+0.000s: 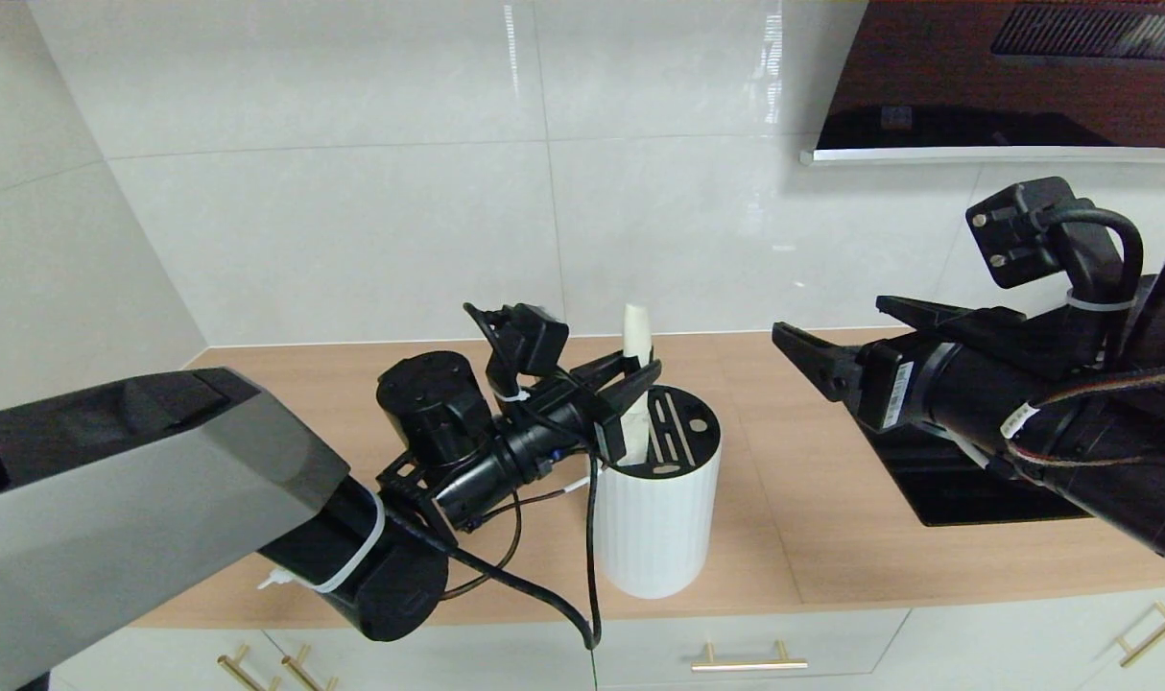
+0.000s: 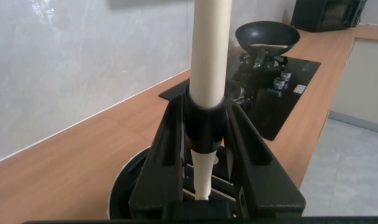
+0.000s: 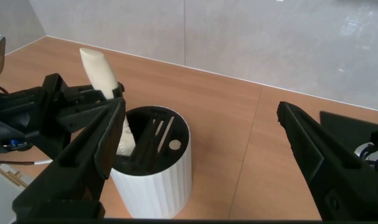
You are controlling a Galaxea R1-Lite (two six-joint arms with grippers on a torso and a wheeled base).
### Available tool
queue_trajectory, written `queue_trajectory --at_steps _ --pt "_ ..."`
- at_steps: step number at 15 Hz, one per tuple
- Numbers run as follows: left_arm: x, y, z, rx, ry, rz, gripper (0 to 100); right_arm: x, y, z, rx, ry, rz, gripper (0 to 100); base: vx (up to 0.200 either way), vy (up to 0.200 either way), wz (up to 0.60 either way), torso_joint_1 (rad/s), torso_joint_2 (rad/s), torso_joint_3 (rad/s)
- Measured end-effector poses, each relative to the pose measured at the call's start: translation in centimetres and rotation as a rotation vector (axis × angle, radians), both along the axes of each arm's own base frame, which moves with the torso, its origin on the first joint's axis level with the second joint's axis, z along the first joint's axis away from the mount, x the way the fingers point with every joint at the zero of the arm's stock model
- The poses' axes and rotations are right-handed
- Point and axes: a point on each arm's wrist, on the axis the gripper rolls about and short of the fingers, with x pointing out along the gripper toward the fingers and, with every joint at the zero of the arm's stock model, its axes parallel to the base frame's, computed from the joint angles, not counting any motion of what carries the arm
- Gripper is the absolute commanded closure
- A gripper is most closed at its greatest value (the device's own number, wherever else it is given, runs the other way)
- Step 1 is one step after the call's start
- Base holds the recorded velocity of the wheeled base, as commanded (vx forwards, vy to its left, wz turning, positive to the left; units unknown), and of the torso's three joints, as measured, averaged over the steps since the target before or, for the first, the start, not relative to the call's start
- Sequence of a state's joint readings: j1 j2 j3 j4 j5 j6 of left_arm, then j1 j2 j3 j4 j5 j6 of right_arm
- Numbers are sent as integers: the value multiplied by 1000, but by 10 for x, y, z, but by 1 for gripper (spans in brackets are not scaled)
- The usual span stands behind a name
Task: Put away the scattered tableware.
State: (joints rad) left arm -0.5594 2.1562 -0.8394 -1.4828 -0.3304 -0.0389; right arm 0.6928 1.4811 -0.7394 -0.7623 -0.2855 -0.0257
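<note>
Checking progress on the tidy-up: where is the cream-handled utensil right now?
The cream-handled utensil is near the middle of the head view, held by the left gripper, its lower end inside the white holder on the wooden counter.

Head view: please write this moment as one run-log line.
left gripper shut on utensil | utensil partly in holder | right gripper open, apart

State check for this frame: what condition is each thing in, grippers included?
white slotted holder: upright on the counter.
left gripper: shut on the cream handle.
cream handle: near upright, lower end inside the white slotted holder.
right gripper: open, empty.
frying pan: sitting on the cooktop.
drawer: closed.
</note>
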Motion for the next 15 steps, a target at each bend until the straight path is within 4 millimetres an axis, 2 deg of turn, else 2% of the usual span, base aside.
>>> queue_trajectory --at_steps 5,10,15 --pt "-1 1 8 -11 -15 6 100 0 0 -1 -2 2 0 0 0 0 0 0 0 0" --pt "2 14 24 -36 -56 44 100 1 0 -1 -2 3 0 0 0 0 0 0 0 0" --pt "4 14 18 -22 -49 49 100 1 1 -1 -2 3 0 0 0 0 0 0 0 0"
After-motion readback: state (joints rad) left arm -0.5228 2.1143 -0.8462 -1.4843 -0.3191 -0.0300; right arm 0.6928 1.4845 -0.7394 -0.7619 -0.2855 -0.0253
